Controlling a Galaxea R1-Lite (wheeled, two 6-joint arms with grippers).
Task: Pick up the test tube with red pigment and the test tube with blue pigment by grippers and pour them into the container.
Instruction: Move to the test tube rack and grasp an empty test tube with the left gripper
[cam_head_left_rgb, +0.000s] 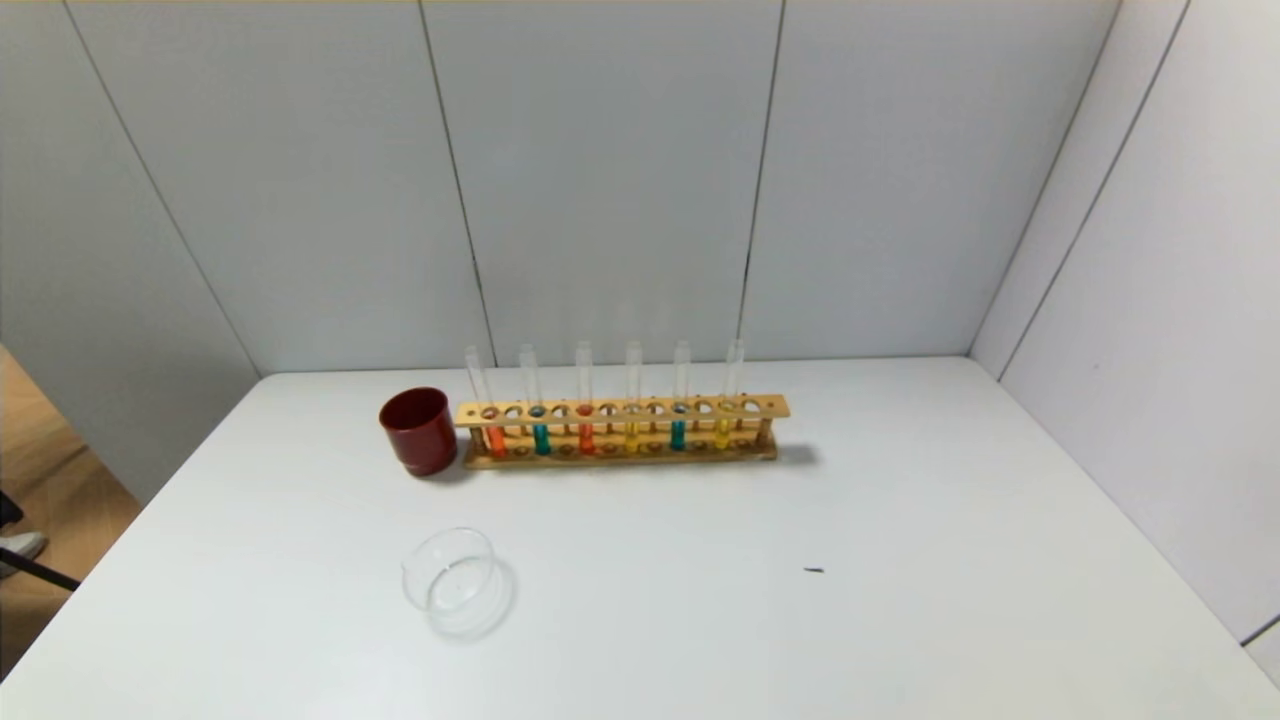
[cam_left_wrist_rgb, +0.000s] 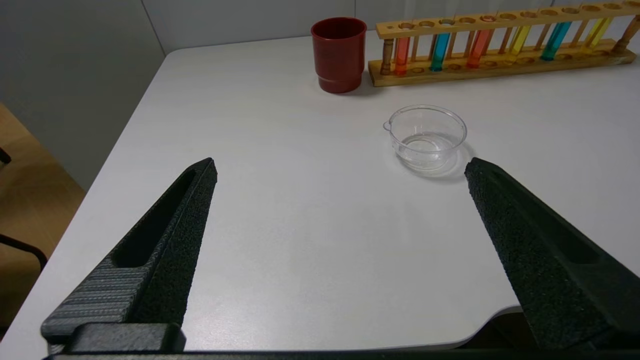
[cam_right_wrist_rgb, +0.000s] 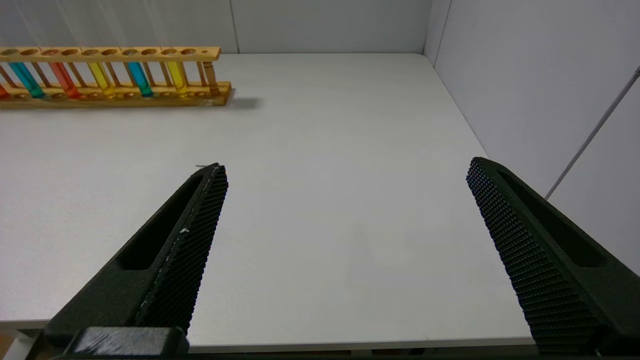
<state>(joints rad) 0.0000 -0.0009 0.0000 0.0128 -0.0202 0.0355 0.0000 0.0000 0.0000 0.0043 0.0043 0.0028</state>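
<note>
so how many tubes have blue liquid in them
2, both upright in the wooden rack: one second from the red cup end, the other fifth along. None looks hidden.

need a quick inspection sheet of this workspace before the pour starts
surface: white table, one small dark mark on it
job's things: wooden rack holds six upright tubes; red tubes and, blue tubes and, yellow tubes and; clear glass container stands apart in front of the rack, nothing coloured in it
clutter: dark red cup beside the rack's left end
grippers: left gripper open, above the near table edge, short of the container; right gripper open, above bare table, holding nothing
cables: nothing seen
surroundings: grey panel walls behind and on both sides; wooden floor at left
</note>
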